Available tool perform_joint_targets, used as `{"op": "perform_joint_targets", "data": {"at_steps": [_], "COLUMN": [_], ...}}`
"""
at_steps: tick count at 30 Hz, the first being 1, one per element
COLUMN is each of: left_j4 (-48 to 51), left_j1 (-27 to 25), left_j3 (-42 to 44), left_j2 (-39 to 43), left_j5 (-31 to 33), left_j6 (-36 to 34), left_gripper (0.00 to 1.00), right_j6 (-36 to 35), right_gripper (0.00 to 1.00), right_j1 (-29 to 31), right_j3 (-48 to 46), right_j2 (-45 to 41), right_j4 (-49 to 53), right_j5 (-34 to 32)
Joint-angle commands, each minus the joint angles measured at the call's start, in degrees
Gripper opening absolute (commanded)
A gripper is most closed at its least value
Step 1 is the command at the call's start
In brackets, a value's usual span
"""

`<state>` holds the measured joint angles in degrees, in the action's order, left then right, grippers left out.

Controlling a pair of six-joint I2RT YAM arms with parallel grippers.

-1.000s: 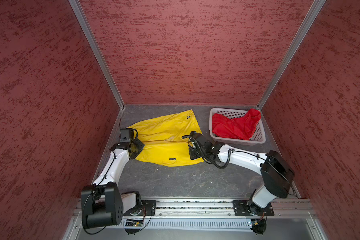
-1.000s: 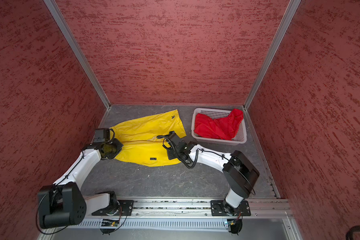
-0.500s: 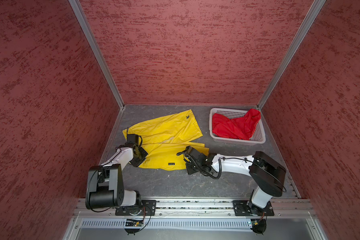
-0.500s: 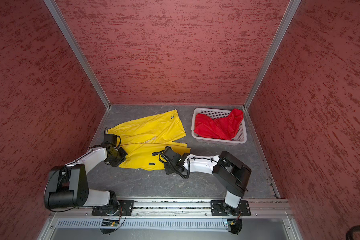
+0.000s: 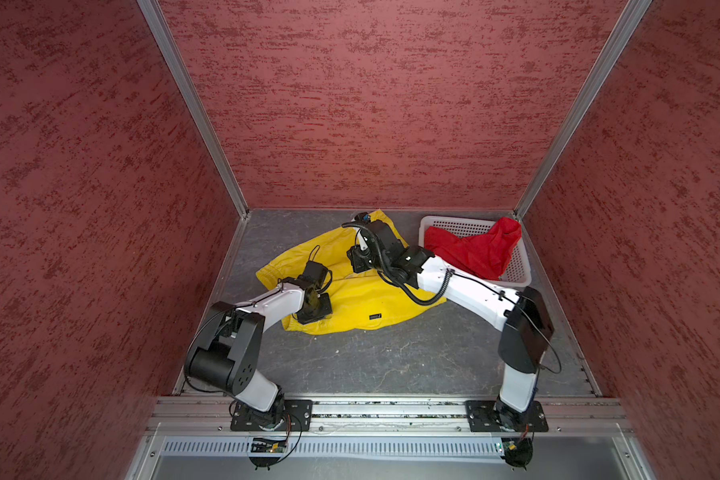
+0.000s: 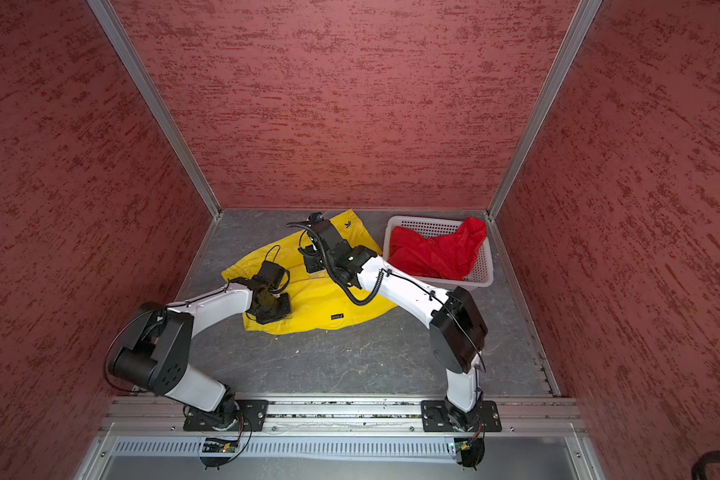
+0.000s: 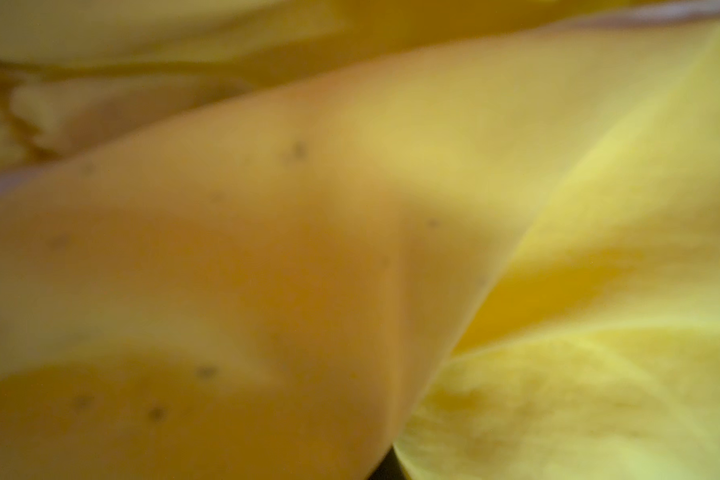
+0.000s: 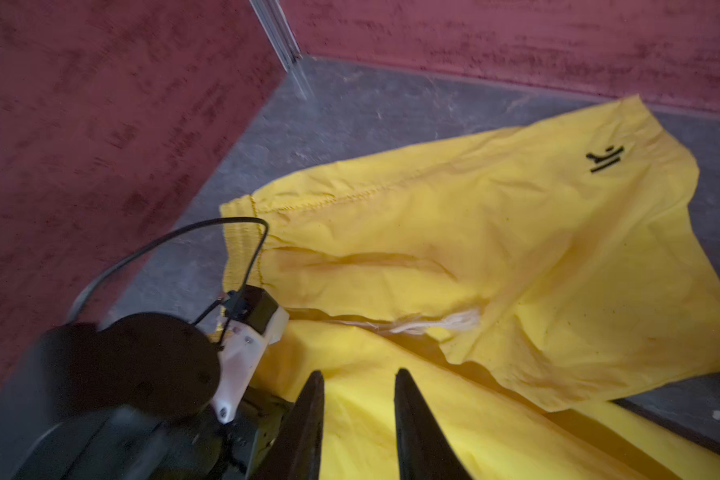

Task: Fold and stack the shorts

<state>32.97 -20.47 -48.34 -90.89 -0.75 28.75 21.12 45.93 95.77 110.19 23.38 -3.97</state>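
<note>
The right claw (image 8: pixel 359 374) has left the near hem and swung up over the middle of the yellow shorts (image 5: pixel 362 299). Its jaws are narrowly apart and empty, likely freed for a fresh hold farther out. The left claw (image 5: pixel 314 309) is clamped tight, seemingly pinching the waistband side beneath it to anchor the cloth on the surface (image 5: pixel 391 357). The garment lies under both claws, half doubled over and creased, its dark logo (image 8: pixel 605 160) beyond the right claw. The red shorts (image 5: pixel 474 249) slump in the basket (image 5: pixel 518 272), well to that claw's right
</note>
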Motion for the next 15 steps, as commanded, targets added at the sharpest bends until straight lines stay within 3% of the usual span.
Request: {"op": "perform_joint_targets", "data": {"at_steps": [1,7,11,15], "left_j4": [-1.0,-3.0,-3.4,-3.4], "left_j1": [-3.9,-6.7,-6.7,-6.7], "left_j3": [-2.3,-3.1,-2.6,-1.9], "left_j2": [-4.3,-8.0,-6.9,-5.0], "left_j5": [3.7,2.7,2.5,2.6], "left_j6": [-2.5,-2.7,-2.7,-2.3], "left_gripper": [0.00,0.00,0.00,0.00], "right_j6": [1.1,5.8,7.2,8.7], "right_gripper": [0.31,0.34,0.36,0.35], "right_j1": [-5.4,-14.2,-18.8,-22.2], "right_j3": [0.9,-1.6,-4.4,-7.6], "right_j2": [3.8,5.7,5.1,3.7], "right_j4": [6.8,9.0,10.1,9.8], "right_j5": [0.1,-2.6,-6.8,-6.3]}}
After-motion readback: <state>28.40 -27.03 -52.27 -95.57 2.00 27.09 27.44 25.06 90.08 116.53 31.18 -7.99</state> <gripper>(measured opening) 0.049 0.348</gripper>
